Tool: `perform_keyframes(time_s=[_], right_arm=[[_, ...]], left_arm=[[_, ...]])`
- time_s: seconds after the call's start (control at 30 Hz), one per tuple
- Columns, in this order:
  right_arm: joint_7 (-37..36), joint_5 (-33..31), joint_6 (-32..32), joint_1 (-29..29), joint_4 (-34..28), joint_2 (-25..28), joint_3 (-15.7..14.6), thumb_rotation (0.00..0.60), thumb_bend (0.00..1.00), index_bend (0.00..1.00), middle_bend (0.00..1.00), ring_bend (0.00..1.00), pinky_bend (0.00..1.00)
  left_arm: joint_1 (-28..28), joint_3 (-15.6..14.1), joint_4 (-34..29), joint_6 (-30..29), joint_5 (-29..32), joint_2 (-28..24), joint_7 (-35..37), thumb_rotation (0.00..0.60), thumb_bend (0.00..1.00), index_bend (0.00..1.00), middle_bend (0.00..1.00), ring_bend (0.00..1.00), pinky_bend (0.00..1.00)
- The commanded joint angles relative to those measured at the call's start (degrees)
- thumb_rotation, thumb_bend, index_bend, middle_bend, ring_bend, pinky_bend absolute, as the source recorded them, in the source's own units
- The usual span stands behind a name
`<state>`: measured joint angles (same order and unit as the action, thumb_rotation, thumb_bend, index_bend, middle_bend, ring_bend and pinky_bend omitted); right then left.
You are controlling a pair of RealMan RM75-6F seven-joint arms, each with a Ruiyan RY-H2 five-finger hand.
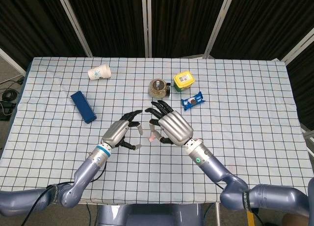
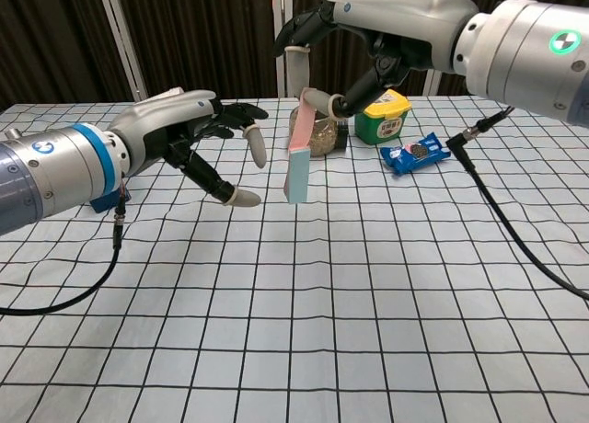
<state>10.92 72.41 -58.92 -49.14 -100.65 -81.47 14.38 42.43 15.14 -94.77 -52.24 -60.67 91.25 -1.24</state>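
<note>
My right hand pinches the top of a flat pink and light-blue packet, which hangs upright above the checked tablecloth. My left hand hovers just to the left of the packet with its fingers spread and nothing in it; its fingertips are a short gap from the packet and do not touch it.
A blue box lies at the left and a paper cup lies on its side at the back left. Behind the hands stand a glass jar, a yellow-lidded green tub and a blue snack packet. A black cable crosses the right.
</note>
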Motion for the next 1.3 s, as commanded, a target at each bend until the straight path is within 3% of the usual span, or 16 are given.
perform_keyframes(time_s=[0.03,0.37,0.77,1.1,1.3], right_arm=[[-0.12,-0.14,-0.04,-0.06,-0.52,-0.23,0.24,0.600,0.43,0.72,0.17,0.00,0.00],[0.15,-0.69,-0.46,0.07,-1.45,-0.67,0.64,0.600,0.43,0.72,0.17,0.00,0.00],[-0.02,-0.23,-0.22,0.04,-1.56,-0.65,0.61,0.600,0.43,0.72,0.17,0.00,0.00],[-0.41,-0.30,-0.23,0.27,-0.89,-0.42,0.70,0.600,0.43,0.72,0.17,0.00,0.00],[-0.83,-0.21,-0.02,0.36,-0.62,-0.53,0.50,0.600,0.44,0.72,0.17,0.00,0.00]], left_arm=[[0.91,0.34,0.12,-0.47,1.29,1.47,-1.41,0.600,0.19,0.51,0.00,0.00,0.00],[1.76,0.29,0.19,-1.83,4.13,4.08,-3.47,0.600,0.19,0.53,0.00,0.00,0.00],[2.49,0.50,-0.58,-3.26,5.06,4.48,-5.91,0.600,0.34,0.56,0.00,0.00,0.00],[2.69,0.52,-0.84,-3.64,6.11,4.55,-6.57,0.600,0.35,0.56,0.00,0.00,0.00],[2.80,0.90,-0.97,-3.71,6.92,5.09,-6.11,0.600,0.52,0.64,0.00,0.00,0.00]])
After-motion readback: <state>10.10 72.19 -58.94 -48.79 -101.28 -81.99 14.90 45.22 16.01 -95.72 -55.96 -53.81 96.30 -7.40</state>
